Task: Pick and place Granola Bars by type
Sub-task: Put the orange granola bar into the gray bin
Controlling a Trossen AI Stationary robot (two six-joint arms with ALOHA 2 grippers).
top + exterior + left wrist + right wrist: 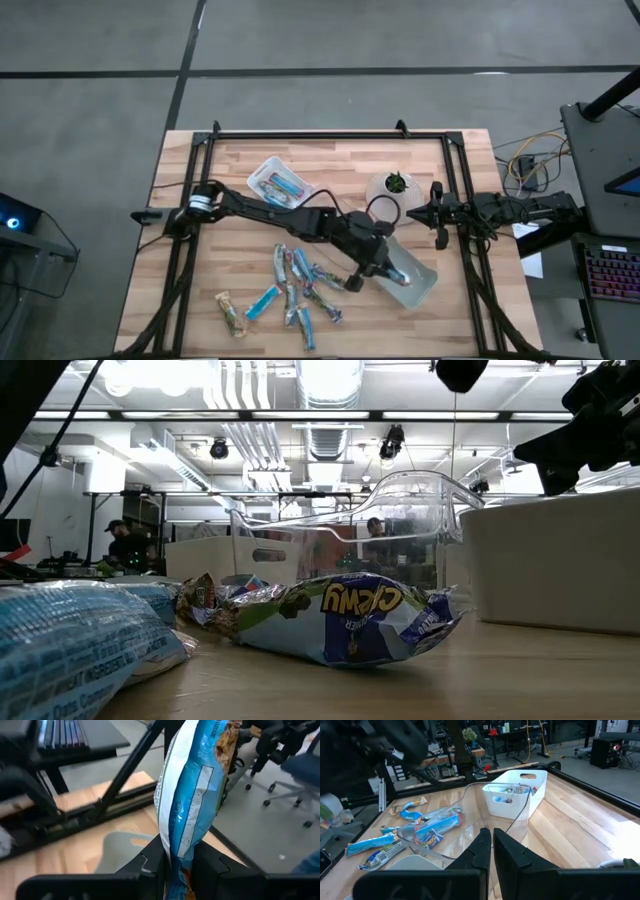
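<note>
Wooden bench (250,270), pale planks inside a dark frame, grey floor around it.

Item, far left to centre: granola bars (290,285), loose scatter near the front edge, blue, silvery-blue and greenish-tan wrappers mixed, several overlapping.

Item, back left of centre: white bin (279,182), already holding a few blue-wrapped bars.

Item, centre: left end effector (356,281), reaching in from the left, its jaws pinched onto one blue bar (187,800). The left wrist view shows the bar standing up out of the fingers (210,865), gripped near one end only, most of its length unsupported.

Item, right of centre: clear tray (412,278), just beside the left end effector; round white pot (392,188) with a small plant behind it.

Item, far right: right end effector (438,228), waiting at the bench edge, fingers together, holding nothing.

Risks, as judged: the end-only pinch on slick foil could let the bar swing or slip free during transfer. A swinging bar could catch the clear tray's rim and fall outside. Overlapping bars in the scatter could be dragged along or disturbed on later picks. The wrong container would mix types.
</note>
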